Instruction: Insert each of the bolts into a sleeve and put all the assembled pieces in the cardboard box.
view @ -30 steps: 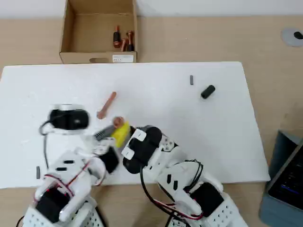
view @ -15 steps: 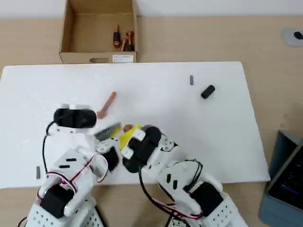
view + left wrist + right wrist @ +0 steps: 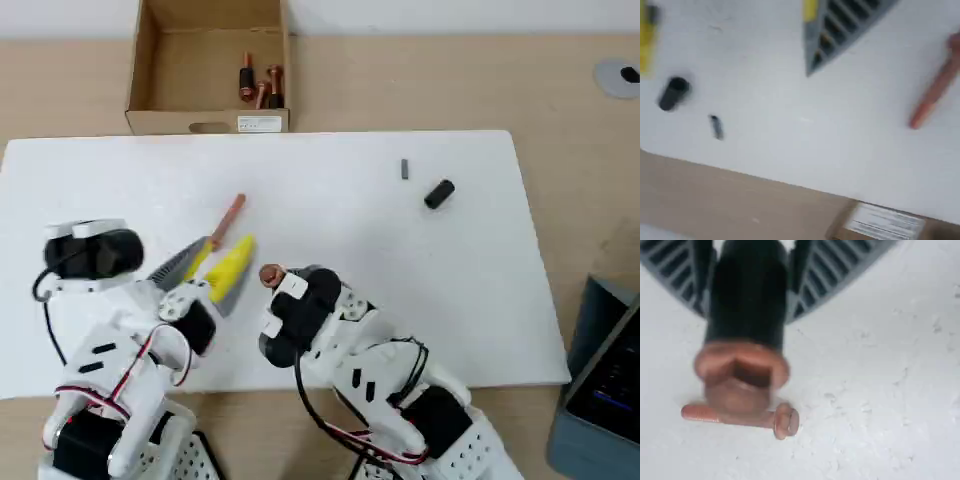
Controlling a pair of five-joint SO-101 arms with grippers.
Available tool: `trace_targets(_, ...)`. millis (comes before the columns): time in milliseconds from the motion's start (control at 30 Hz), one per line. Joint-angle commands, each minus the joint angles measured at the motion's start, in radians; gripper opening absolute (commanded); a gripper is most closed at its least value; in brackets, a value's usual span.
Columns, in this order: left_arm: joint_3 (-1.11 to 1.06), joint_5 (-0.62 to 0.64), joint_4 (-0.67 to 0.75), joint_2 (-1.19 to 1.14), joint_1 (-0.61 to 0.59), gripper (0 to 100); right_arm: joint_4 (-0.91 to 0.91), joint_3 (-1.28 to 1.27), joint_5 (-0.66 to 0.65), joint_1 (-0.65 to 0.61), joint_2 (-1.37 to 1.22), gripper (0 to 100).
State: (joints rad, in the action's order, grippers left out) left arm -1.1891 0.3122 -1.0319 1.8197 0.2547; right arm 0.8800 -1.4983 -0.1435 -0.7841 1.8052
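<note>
White board on wooden table

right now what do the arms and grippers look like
Left arm and right arm: white shells, black motors, red and black cables. Left gripper: grey ribbed fingers with yellow on them. Right gripper: grey ribbed fingers.

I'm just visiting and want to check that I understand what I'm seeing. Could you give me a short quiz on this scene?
1. True or false: the right hand holds a black sleeve with an inserted bolt in it.
2. Where does the loose bolt lie? A: in the cardboard box. B: on the white mat. C: on the bare wooden table.
3. In one word: is the left hand open or shut?

Key: 1 true; 2 B; 3 open.
</note>
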Motion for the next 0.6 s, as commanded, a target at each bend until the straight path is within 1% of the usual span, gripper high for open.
trace_targets(0,0.046,-0.066,-0.008,0.004,-0.104,0,-0.023,0.030,0.051,0.050,0.156,0.9)
trace_targets(67,0.026,-0.135,-0.003,0.004,-0.175,2,-0.023,0.030,0.075,0.099,0.139,0.9)
trace_targets(200,-0.054,-0.261,-0.002,0.004,-0.307,0,-0.023,0.031,0.092,0.220,0.113,0.9)
trace_targets(300,-0.135,-0.307,-0.003,0.004,-0.393,0,-0.023,0.050,0.092,0.286,0.105,0.9)
trace_targets(433,-0.262,-0.385,-0.003,0.004,-0.470,0,-0.023,0.134,0.092,0.298,0.035,0.9)
trace_targets(567,-0.364,-0.417,-0.002,0.004,-0.506,0,-0.025,0.277,0.107,0.302,-0.160,0.9)
